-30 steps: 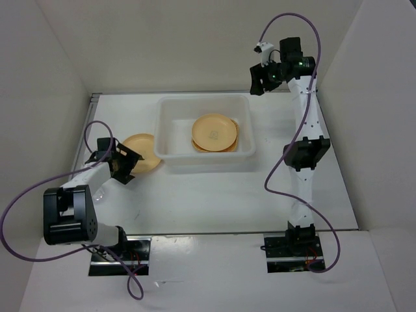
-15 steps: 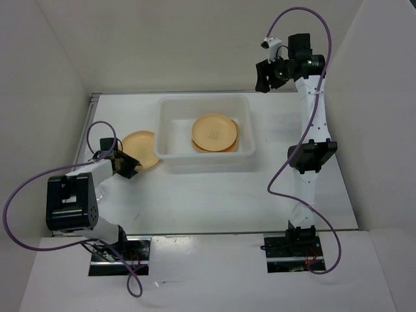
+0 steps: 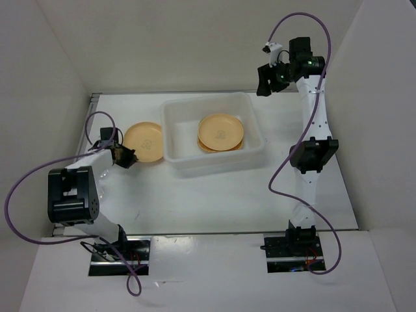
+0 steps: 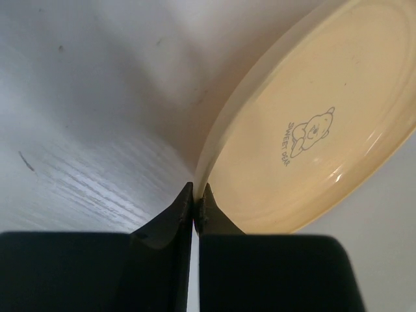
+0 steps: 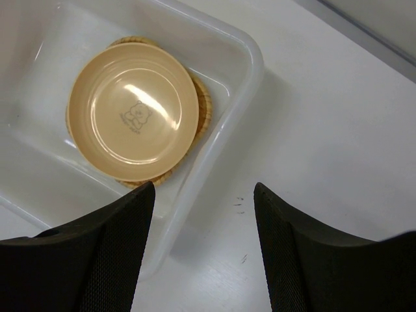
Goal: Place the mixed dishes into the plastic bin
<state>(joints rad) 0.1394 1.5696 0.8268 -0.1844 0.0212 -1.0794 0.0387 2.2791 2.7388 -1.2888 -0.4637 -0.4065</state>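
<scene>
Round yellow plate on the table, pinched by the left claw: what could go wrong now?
1. The left gripper pinches only the very edge of the round tan-yellow plate, so it might slip out when lifted.
2. The translucent white plastic bin sits right beside it; a low carry could knock its wall.

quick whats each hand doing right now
Left hand: closed, pinching the rim of the round tan plate.
Right hand: open, holding nothing.
</scene>
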